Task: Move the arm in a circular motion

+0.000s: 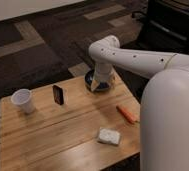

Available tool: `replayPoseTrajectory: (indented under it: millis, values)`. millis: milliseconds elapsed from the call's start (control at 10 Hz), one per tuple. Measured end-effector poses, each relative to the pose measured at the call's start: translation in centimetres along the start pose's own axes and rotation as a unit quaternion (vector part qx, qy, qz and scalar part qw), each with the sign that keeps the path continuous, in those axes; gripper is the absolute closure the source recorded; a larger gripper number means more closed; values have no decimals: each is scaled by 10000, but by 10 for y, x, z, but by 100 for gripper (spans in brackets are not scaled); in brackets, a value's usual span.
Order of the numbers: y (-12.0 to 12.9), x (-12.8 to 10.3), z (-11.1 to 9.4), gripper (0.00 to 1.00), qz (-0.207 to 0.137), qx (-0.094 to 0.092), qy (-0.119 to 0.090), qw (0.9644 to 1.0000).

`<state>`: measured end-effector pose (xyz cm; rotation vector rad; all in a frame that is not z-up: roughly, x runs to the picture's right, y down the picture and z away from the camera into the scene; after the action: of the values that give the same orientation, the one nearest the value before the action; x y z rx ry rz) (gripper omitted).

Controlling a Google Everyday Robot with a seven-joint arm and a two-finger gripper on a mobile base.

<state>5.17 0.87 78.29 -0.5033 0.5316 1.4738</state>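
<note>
Nearest the camera, at the right edge, the thick rounded base segment of the glossy white arm (153,62) fills the lower corner and hides the right end of the wooden table (63,130). On the near part of the tabletop a small white rectangular pad (109,136) is seen lying flat. A little beyond it, towards the right, an orange stick-shaped object (127,113) is laid at a slant, just beside the big arm segment.

Farther back, on the left side of the table, a white cup (24,100) is set upright, and near it, to the right, a small dark slab (58,94) is stood on its edge; the two are apart.

At the far edge of the table a dark bowl (109,85) is placed. From a thin yellowish ring at the right, the arm is stretched leftward above the table as a long tube marked with small dark dots, then bent downward at a rounded elbow. The gripper (98,86) is pointed down directly over the bowl, well above it and not touching it; the gripper is part open, but whether it is holding anything cannot be told.

Behind the table, dark patterned carpet (43,55) with paler patches is spread, and a black chair (170,25) is seen at the far right.
</note>
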Motion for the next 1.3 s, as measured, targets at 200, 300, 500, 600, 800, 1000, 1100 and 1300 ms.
replayPoseTrajectory:
  millis: [200, 300, 500, 600, 800, 1000, 1100, 1300]
  values:
    - [1, 0, 0, 35, -6, 1, 0, 10000]
    - [0, 0, 0, 35, 2, 3, -1, 10000]
    - [3, -13, 7, 35, -28, -12, -51, 10000]
    - [7, -21, 10, 35, -146, -26, -71, 9999]
    - [18, -43, 18, 35, -493, -50, -76, 9987]
    - [34, -60, 26, 35, -871, -81, -37, 9962]
    - [48, -71, 31, 35, -1176, -97, 5, 9930]
    - [76, -91, 35, 35, -1727, -91, 24, 9849]
